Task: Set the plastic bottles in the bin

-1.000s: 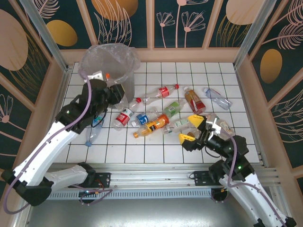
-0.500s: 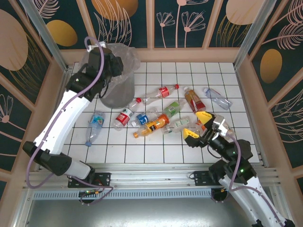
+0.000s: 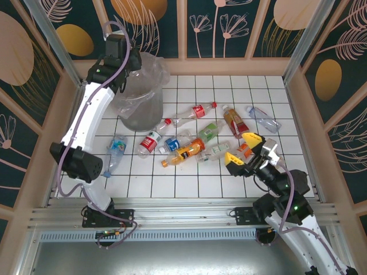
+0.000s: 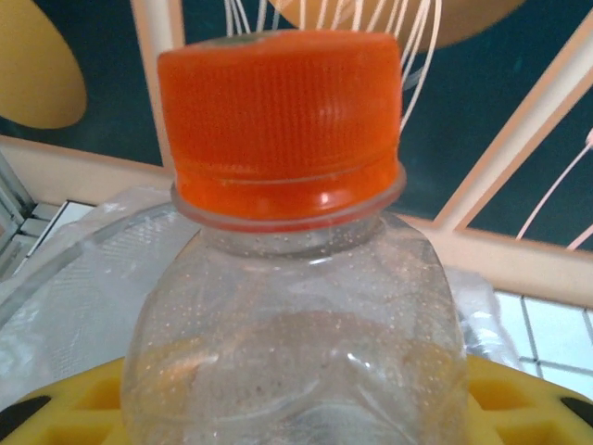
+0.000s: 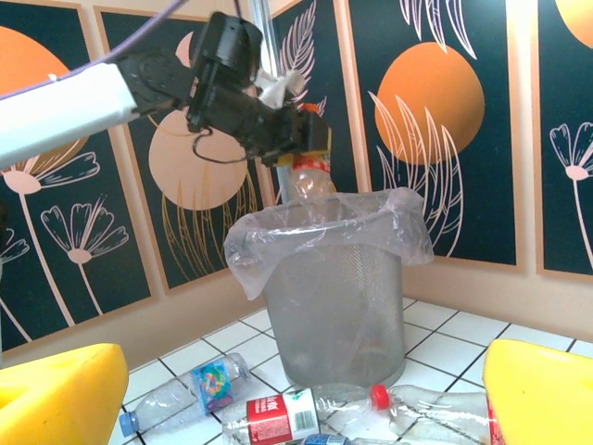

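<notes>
Left pincer (image 5: 306, 139) grips an orange-capped bottle (image 4: 296, 306) over the bin (image 5: 334, 297), evidently for release; right pincer (image 3: 243, 148) hovers open beside loose bottles (image 3: 186, 150).

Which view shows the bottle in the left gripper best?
Left wrist: the bottle is close up, orange cap and clear shoulders sharp. Right wrist shows it small, held by the left gripper over the bin. Top external shows the left arm stretched over the bin's rim.

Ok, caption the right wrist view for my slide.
Left claw holds a clear orange-capped plastic bottle above the grey bag-lined round bin; other bottles lie at its foot.
</notes>
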`<state>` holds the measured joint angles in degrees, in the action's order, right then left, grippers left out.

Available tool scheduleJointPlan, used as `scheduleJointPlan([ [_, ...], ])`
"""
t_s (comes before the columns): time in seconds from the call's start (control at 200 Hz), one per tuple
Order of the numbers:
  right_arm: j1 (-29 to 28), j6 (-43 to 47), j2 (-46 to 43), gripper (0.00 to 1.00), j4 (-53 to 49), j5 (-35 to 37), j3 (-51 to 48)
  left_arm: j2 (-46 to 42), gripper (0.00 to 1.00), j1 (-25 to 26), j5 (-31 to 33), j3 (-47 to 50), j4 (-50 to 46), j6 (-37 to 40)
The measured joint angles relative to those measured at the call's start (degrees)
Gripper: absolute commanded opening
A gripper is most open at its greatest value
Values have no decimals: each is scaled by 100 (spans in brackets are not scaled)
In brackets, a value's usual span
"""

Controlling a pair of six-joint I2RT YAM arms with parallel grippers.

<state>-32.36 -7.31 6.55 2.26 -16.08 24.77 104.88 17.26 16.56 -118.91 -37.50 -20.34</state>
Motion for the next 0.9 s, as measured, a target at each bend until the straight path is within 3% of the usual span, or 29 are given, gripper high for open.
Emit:
scheduleJointPlan([
  [0.4, 2, -118, 74, 99, -391, 101, 149, 920, 50, -52, -813, -542, -529, 1139],
  [0.901, 0, -649, 553, 99, -874, 186, 264, 1394, 50, -201, -1145, -398, -892, 1283],
])
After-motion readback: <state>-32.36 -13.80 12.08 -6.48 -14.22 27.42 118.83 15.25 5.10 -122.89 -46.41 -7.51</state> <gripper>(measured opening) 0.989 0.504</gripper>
